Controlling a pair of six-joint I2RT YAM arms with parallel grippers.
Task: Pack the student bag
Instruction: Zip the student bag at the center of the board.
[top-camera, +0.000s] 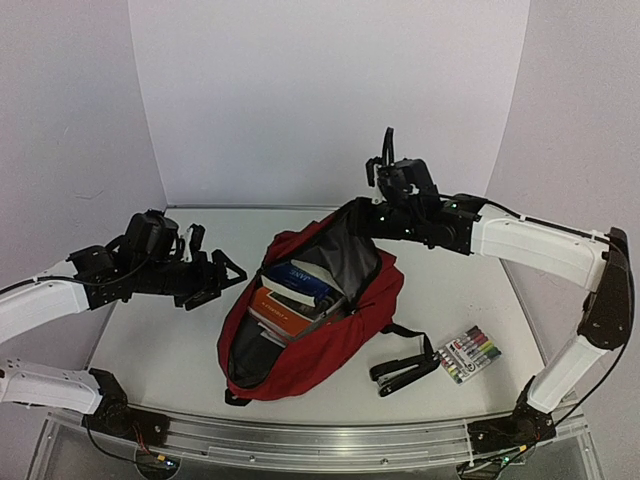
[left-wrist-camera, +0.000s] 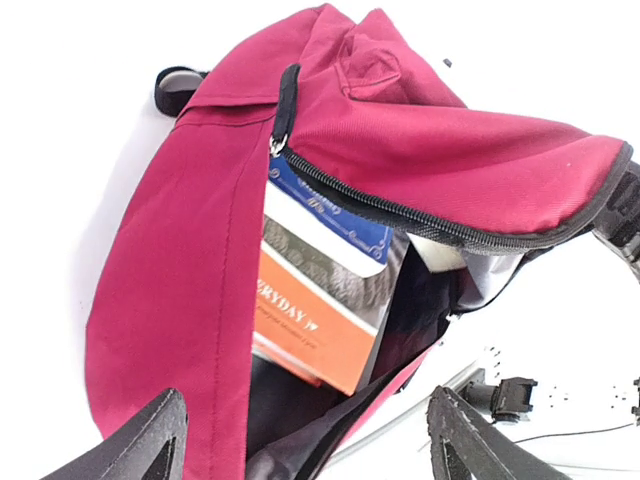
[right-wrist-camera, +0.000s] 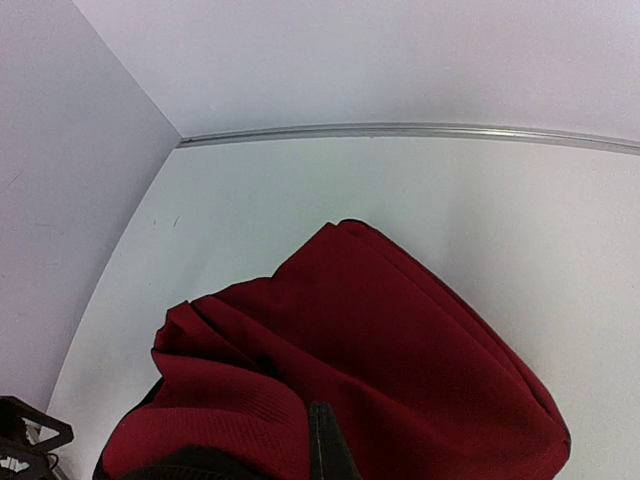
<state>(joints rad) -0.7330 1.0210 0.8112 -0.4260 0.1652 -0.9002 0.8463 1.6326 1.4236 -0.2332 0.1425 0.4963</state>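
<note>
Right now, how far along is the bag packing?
Done: books sit inside the open student bag. In hand: the right jaws are shut on the bag's upper flap, holding it open; the left jaws stand open and empty beside it. Left: the marker pack and black stapler lie outside on the table, and the zipper is undone.

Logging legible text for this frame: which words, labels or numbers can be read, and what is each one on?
"ERYDAY": white letters, cut off at the left, on the orange book cover inside the student bag, left wrist view.
The small line under that word: too blurred to read.
White print on the blue book: too small to read.
Label on the pack of markers: too small to read.
</note>
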